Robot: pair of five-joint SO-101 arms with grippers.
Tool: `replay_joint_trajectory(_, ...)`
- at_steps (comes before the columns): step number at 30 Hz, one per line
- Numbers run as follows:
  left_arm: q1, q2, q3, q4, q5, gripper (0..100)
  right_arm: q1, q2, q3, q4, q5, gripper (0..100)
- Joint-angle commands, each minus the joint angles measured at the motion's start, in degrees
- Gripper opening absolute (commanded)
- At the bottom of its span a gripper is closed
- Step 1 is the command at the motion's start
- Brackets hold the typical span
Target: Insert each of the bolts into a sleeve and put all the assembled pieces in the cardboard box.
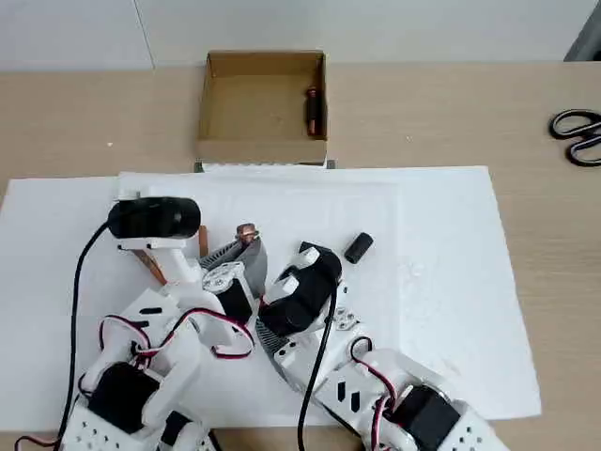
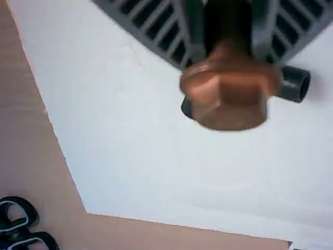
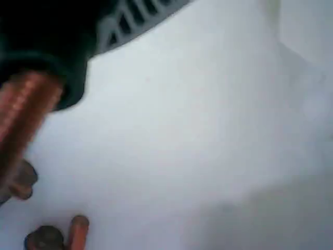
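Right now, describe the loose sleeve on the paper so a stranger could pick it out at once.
Start at the white paper sheet spread in front of the cardboard box. Just right of the two arms lies a short black sleeve. It lies alone, untouched and all black, unlike the copper bolt held to its left.

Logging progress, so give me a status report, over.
Left end effector shut on a bolt. Right end effector close beside it. One sleeve loose on the paper, one assembled piece in the box. Scissors far aside, not in the way.
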Motion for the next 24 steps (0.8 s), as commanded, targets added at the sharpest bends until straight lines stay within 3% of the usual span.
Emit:
replay_joint_trajectory(1, 0.18, -0.70, -2.15, 3.43, -0.35, 1, -0.04, -0.40, -3.87, -0.22, -0.26, 0.3)
replay_joint_trajectory(7, 0.79, -0.70, -5.23, 8.70, -0.35, 1, -0.04, -0.22, -3.78, -0.22, -0.26, 0.3)
replay_joint_trajectory(14, 8.26, -0.70, -8.66, 13.71, -0.35, 1, 0.04, -0.22, -3.60, -0.22, -0.26, 0.3)
replay_joint_trajectory(24, 8.79, -0.70, -4.00, 15.65, -3.16, 1, 0.04, -0.66, -3.87, -0.40, -0.26, 0.3)
